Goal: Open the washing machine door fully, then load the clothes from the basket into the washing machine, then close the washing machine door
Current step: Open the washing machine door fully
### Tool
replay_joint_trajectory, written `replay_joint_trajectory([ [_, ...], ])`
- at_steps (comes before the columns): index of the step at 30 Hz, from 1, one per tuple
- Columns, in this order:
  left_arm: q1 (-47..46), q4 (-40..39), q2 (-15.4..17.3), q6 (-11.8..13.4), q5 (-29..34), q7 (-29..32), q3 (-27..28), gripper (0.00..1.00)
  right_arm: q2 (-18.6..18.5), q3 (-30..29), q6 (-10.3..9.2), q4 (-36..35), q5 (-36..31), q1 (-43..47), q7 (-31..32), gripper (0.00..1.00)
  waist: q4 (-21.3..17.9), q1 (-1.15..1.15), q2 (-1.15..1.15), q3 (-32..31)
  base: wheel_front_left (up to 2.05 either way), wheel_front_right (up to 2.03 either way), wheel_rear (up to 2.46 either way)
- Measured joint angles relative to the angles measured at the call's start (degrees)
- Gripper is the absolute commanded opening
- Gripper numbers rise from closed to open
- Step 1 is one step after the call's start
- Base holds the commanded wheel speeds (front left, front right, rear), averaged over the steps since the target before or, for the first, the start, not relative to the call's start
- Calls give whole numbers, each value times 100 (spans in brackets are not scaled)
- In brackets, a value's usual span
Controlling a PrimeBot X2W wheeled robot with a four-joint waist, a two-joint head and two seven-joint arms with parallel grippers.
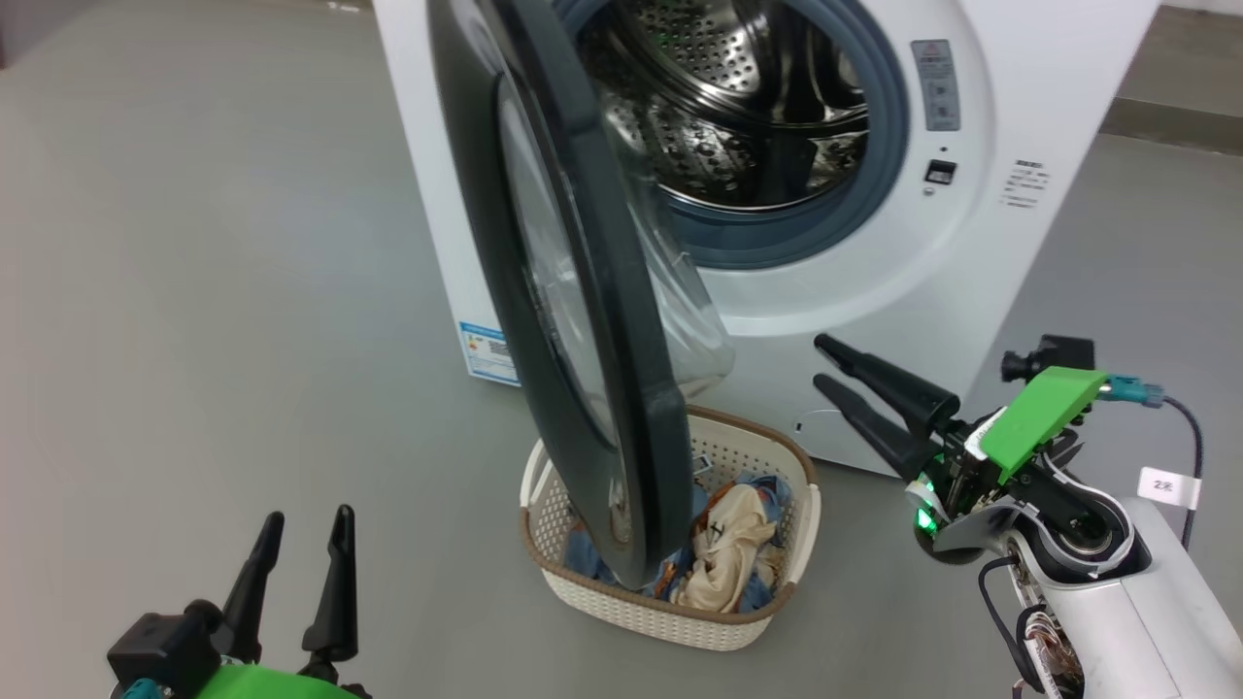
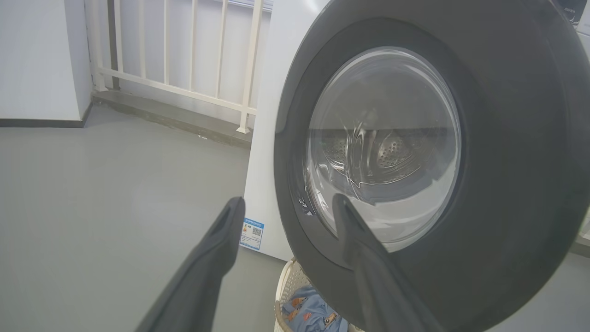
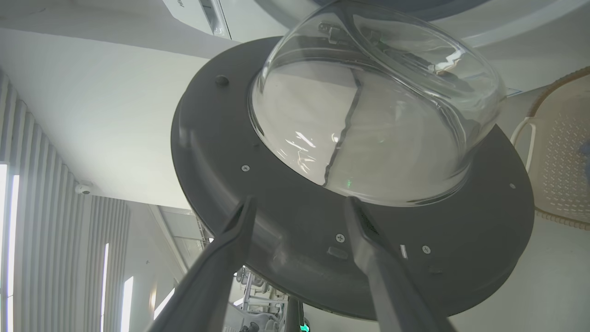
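Inspection of the work area, as I see it from the remote station.

1. The big white front-loading washing machine stands on the grey floor. Its perforated steel drum is exposed inside the grey-blue rubber gasket. I cannot make out any garment in the part of the drum I can see.

2. The large round glossy black washing machine door, with its bulging clear glass bowl, is hinged on the machine's left side. It stands swung out, nearly edge-on to the head camera. Its lower rim hangs over the basket in the head view.

3. The small cream-white perforated plastic basket, with a brown woven-look rim, sits on the floor just in front of the machine. The clothes, light blue printed pieces and one cream piece, lie bunched inside it.

4. The right gripper hangs to the right of the door, near the machine's lower front. Its fingers are spread and hold nothing. They point at the door's inner face below the glass bowl, apart from it.

5. The left gripper sits at the lower left, well apart from the door. Its fingers are released and empty. In the left wrist view they face the door's outer side.
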Motion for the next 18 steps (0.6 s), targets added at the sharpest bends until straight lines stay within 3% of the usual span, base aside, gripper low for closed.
replay_joint_trajectory([
  [6,2,-8,8,0,1,0,20,100,-33,-32,0,-757,-650,313,-889,100,-304,0,1,-11,0,0,0],
  [18,34,-88,-24,0,104,0,97,100,-634,649,0,-1681,-1739,989,-2640,100,-1105,0,0,-77,0,0,0],
])
